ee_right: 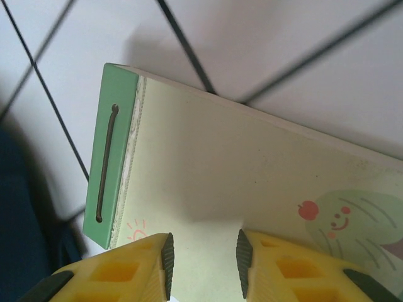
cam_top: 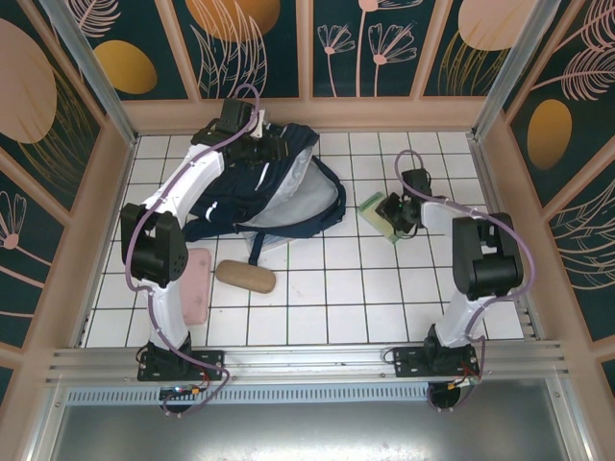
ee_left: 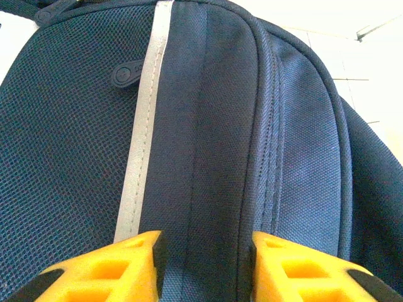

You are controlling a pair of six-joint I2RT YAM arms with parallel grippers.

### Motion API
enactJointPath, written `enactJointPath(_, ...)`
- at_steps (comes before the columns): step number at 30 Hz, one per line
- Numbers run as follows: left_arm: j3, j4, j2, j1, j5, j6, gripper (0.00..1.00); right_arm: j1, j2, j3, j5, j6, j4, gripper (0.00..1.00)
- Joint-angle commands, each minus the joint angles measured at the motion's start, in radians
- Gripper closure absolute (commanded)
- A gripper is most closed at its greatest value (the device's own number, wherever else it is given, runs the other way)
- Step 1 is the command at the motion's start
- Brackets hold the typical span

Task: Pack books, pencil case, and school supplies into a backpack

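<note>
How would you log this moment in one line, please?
left gripper: open, astride backpack | right gripper: at green book, grip unclear | tan pouch, pink case: outside backpack

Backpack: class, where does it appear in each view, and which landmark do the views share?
Top external: backpack at far centre-left, just left of the green book.
Left wrist: its navy fabric, close up, above the fingers.
Right wrist: dark blue blur at the lower left edge, probably it, beside the book.
Shared landmark: the white tiled table.
</note>
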State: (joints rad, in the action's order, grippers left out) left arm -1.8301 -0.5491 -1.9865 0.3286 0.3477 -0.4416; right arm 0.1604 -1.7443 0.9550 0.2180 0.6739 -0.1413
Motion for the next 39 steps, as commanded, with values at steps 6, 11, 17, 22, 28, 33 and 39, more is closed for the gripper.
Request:
enactJointPath(6, -0.044, -0.035, -0.002, 0.024, -0.047, 0.029, 0.49, 0.064, 0.217, -0.179, -0.031, -0.072, -0.127, 0.64)
enactJointPath(11, -0.034, -0.035, 0.001, 0.101, -0.055, 0.02, 0.46, 0.064, 0.344, -0.179, -0.055, -0.084, -0.176, 0.56)
enactJointPath(17, 0.036, 0.053, 0.002, 0.194, -0.02, -0.039, 0.47, 0.048, 0.466, -0.237, -0.114, -0.016, -0.207, 0.47)
enactJointPath(22, 0.077, 0.126, -0.04, 0.266, 0.017, -0.08, 0.48, 0.003, 0.502, -0.327, -0.099, 0.023, -0.175, 0.51)
enactJointPath(28, 0.082, 0.171, -0.121, 0.34, 0.035, -0.103, 0.49, -0.037, 0.461, -0.369, -0.086, 0.031, -0.131, 0.51)
enactJointPath(33, 0.079, 0.184, -0.186, 0.386, 0.034, -0.098, 0.49, -0.045, 0.42, -0.377, -0.075, 0.029, -0.089, 0.51)
enactJointPath(39, 0.069, 0.183, -0.269, 0.41, 0.041, -0.091, 0.49, -0.052, 0.378, -0.381, -0.08, 0.023, -0.068, 0.52)
